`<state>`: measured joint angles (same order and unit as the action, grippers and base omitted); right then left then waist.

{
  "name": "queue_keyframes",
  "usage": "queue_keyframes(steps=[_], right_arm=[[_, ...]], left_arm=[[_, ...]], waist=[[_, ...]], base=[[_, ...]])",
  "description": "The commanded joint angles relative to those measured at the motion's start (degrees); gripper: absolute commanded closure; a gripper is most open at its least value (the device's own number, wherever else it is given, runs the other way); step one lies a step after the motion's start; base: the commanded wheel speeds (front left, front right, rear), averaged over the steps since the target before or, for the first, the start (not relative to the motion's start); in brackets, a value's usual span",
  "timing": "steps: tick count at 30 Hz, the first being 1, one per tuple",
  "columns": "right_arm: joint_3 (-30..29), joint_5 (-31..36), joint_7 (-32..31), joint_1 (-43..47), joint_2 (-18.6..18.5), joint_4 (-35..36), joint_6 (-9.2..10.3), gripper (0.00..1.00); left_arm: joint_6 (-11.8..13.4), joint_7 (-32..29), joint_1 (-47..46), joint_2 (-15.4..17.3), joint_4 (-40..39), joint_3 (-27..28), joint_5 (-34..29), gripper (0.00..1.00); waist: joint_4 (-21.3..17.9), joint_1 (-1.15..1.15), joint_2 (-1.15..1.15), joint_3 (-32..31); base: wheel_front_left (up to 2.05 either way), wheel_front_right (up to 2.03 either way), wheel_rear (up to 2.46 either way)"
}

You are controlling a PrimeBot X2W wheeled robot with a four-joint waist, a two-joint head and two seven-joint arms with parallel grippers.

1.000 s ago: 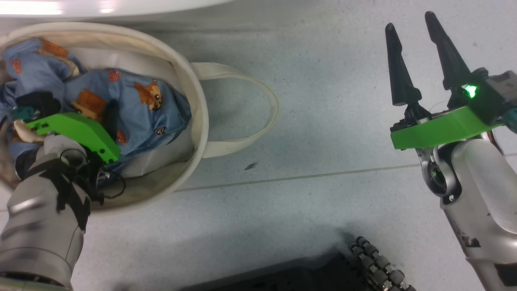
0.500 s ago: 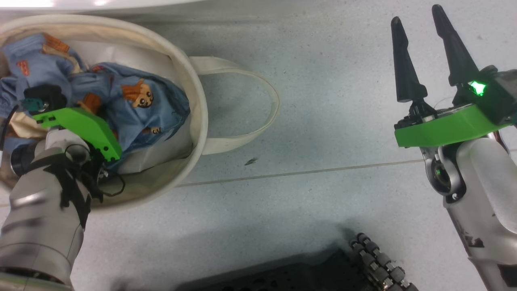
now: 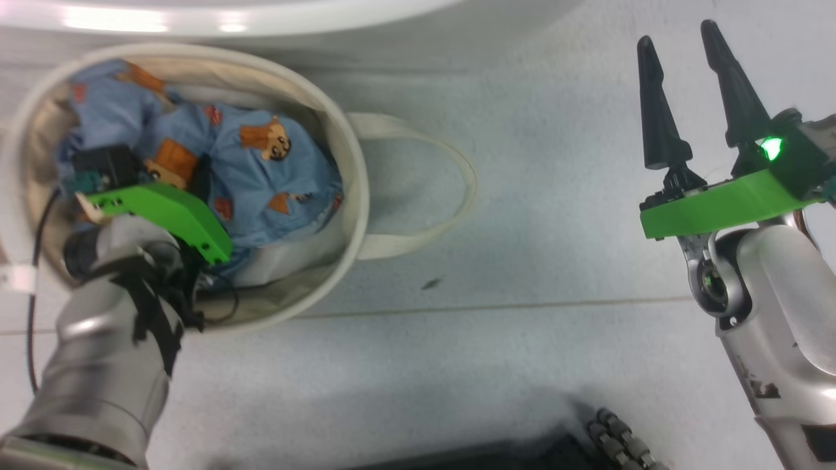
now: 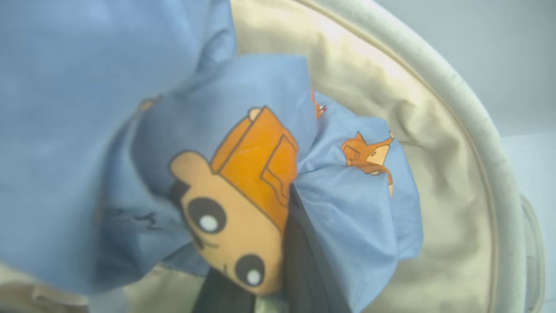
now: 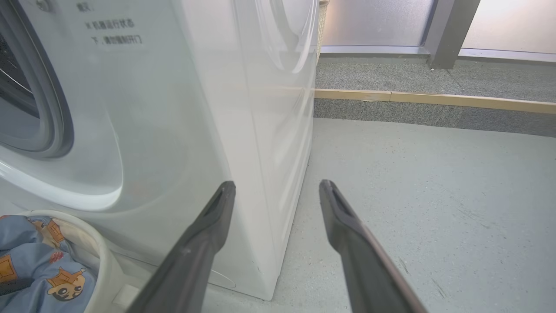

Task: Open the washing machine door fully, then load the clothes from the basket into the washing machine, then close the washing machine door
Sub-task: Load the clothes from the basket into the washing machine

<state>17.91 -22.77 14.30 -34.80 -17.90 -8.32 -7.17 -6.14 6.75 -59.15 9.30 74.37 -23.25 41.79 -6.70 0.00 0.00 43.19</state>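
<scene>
- Left end effector point(image 3: 189, 186) is sunk in the soft blue, bear-printed clothes point(image 3: 261, 176). In the left wrist view we see its dark fingers point(image 4: 304, 256) drawn together, with a bunched fold of cloth between them. We read that as clenched on the clothes.
- Right end effector point(image 3: 679, 52) hangs released and empty over the grey floor point(image 3: 522, 294), well apart from the work.
- The clothes sit in the round cream canvas basket point(image 3: 357, 196). The basket stands on the floor just beside the front of the white box-shaped washing machine point(image 5: 182, 108), below its grey gasket ring point(image 5: 63, 121).

Risks, as we judge them:
- The pinch may hold only a thin fold, and on the lift the cloth could slide out.
- The garments lie tangled. One could drag another over the rim and drop it on the floor.
- The basket looks light, so cloth caught on it could tip it or lift it along.
- The pale padding under the heap could be nipped with the cloth.
- A black cable point(image 3: 32, 274) by the left forearm runs close to the rim and may snag.

Orientation:
- The heap has no true front. In the head view its long axis runs from upper left to lower right across the basket.
- The basket mouth faces up, and one loop handle point(image 3: 467, 189) lies flat toward our right.
</scene>
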Motion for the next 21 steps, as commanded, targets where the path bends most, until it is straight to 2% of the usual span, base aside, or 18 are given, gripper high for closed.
queue_keyframes(steps=[1,7,14,21], right_arm=[[0.4,-0.5,0.6,3.0,0.3,1.0,-0.32,0.0],[-0.1,-1.7,0.7,4.4,0.5,-0.3,-0.32,0.0],[0.2,-2.8,0.7,6.2,0.2,-1.9,-0.32,0.0],[0.5,-4.2,0.7,8.8,0.8,-3.2,-0.32,0.0]], left_arm=[[-0.4,1.6,2.2,1.4,-0.4,0.8,0.4,1.0],[-1.2,6.2,4.7,-0.2,-1.8,-0.8,0.2,1.0],[-1.3,8.2,8.9,0.4,-7.7,-1.2,1.4,1.0],[-1.3,8.2,15.6,2.8,-20.4,4.6,-0.5,1.0]], waist=[[1.6,0.0,0.0,-2.4],[4.1,0.0,0.0,-7.4],[5.9,0.0,0.0,-13.6],[6.8,0.0,0.0,-19.4]], base=[[0.0,0.0,0.0],[0.0,0.0,0.0],[0.0,0.0,0.0],[0.0,0.0,0.0]])
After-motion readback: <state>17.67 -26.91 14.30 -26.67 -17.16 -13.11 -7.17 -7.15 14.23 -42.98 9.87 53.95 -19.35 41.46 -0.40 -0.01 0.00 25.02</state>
